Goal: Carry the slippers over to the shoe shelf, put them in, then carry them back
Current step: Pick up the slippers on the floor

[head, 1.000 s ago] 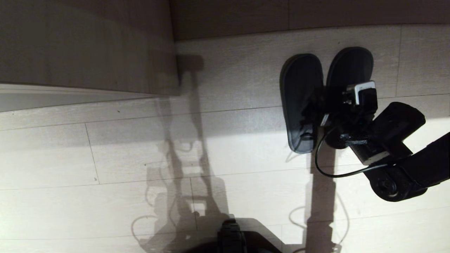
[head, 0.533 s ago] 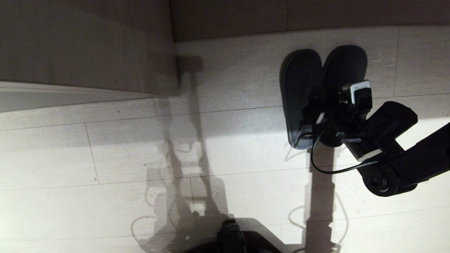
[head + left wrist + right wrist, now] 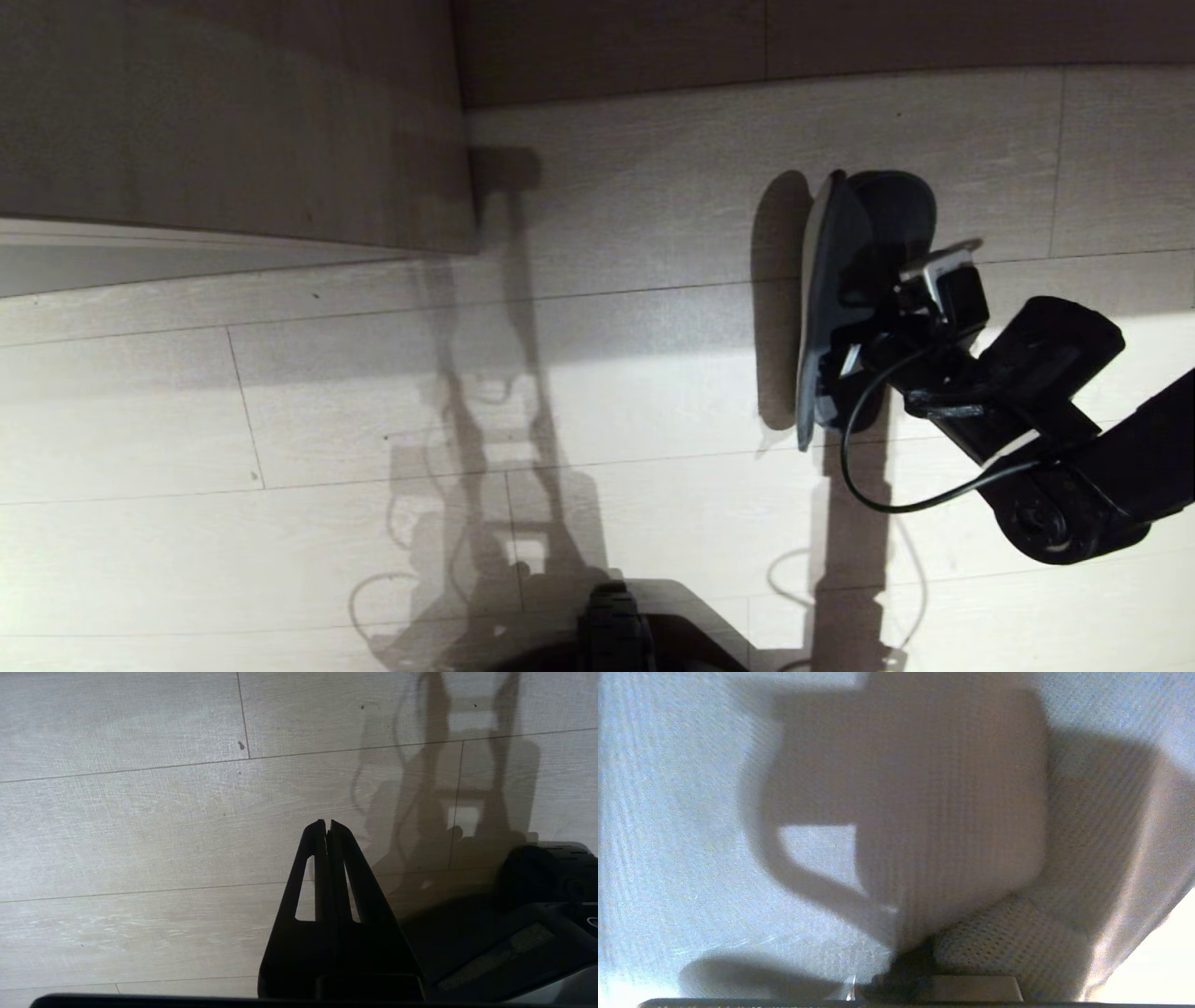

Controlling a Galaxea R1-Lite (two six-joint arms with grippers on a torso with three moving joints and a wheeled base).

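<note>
1. Black slippers (image 3: 845, 280), flat on the floor (image 3: 607, 392) a second ago, now stand on edge, pressed together at right of the head frame.
2. Right pincer (image 3: 854, 350) has clamped onto them; pickup looks done.
3. Left pincer (image 3: 328, 828) pressed together, idle.
4. Cabinet (image 3: 233, 121) corner upper left; open floor between.

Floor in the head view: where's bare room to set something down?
Bare floor spreads wide between the cabinet side and the slippers. It is crowded on the right, where the right gripper pinches the tilted slippers.
</note>
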